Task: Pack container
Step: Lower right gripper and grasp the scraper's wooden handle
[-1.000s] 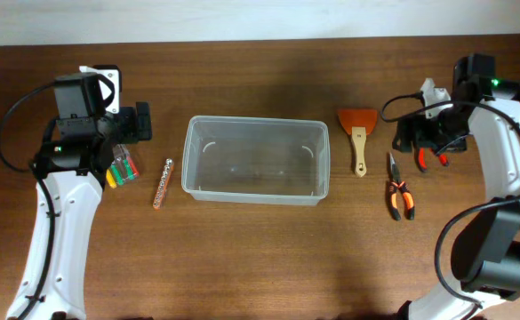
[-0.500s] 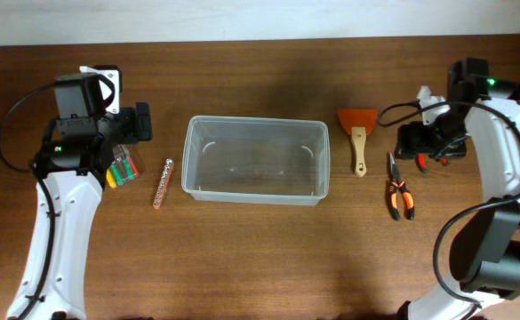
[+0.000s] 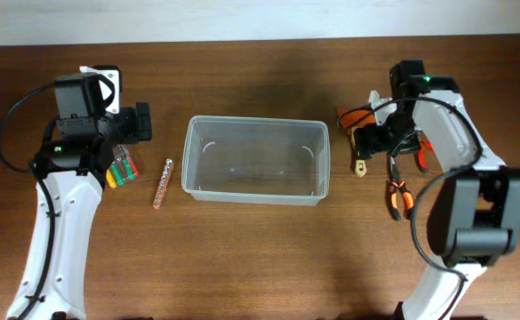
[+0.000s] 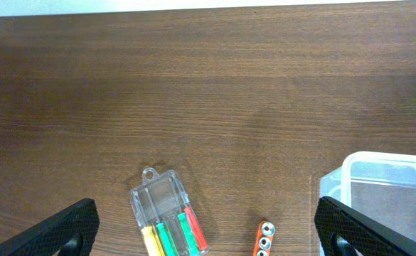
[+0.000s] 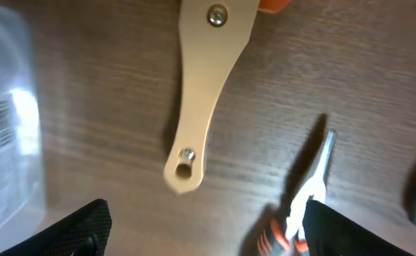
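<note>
Jaws of both grippers stood spread apart with nothing held. On the left wrist view, the left gripper (image 4: 209, 227) hovered over the wooden table (image 3: 260, 258), its two dark fingertips (image 4: 69, 226) at the lower corners of the picture, and between them lay a small clear case of coloured screwdrivers (image 4: 168, 219) and the end of a strip of metal bits (image 4: 264, 238). The container (image 3: 255, 164), a large clear rectangular tub, sat empty at the middle of the table, its long sides running left to right; one rounded corner showed at the lower right of the left wrist view. The strip of bits lay just beside the tub's left end, and the screwdriver case farther left, beneath the left arm. The right gripper (image 5: 208, 229) hung just beyond the tub's right end, above the pale wooden handle of an orange-bladed scraper (image 5: 206, 85), its fingers on either side of the handle's tip but apart from it. Orange-and-black pliers (image 3: 396, 197) lay near the scraper, on its right, their metal nose pointing away from the robot. A red-handled object (image 3: 420, 153) beside them was too hidden to identify.
</note>
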You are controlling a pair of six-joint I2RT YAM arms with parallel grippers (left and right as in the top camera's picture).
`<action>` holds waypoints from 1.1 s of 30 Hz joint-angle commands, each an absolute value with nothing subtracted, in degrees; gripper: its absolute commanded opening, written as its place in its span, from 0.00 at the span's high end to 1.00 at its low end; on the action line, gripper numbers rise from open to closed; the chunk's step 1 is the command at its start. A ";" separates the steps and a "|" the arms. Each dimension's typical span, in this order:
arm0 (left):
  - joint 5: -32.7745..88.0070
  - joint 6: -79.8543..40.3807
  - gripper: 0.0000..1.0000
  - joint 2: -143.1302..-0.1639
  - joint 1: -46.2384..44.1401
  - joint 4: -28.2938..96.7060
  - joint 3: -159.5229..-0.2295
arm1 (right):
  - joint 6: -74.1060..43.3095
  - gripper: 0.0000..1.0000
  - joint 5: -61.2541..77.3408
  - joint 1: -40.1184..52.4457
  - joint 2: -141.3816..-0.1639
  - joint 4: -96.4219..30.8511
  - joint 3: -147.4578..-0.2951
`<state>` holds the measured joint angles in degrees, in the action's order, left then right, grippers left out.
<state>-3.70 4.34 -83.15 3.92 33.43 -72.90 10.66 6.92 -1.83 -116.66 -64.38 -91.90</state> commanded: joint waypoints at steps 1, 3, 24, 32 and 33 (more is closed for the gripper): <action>-4.29 5.28 0.01 -82.94 4.16 33.52 -74.30 | 9.85 0.14 6.61 -1.72 -119.39 -63.16 -92.79; -4.32 5.28 0.01 -82.94 4.16 33.52 -74.30 | 9.50 0.15 6.70 -1.72 -120.16 -62.06 -92.79; -4.32 5.28 0.01 -82.94 4.16 33.52 -74.30 | -0.54 0.17 4.34 2.70 -120.40 -54.78 -92.82; -4.32 5.28 0.01 -82.94 4.16 33.52 -74.30 | -0.54 0.23 0.36 2.92 -120.40 -56.14 -92.82; -4.32 5.28 0.01 -82.94 4.16 33.52 -74.30 | -0.54 0.24 0.34 2.94 -120.40 -56.12 -92.79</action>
<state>-3.70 4.34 -83.15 3.92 33.43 -72.90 0.01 2.96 2.83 -120.22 -55.96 -91.90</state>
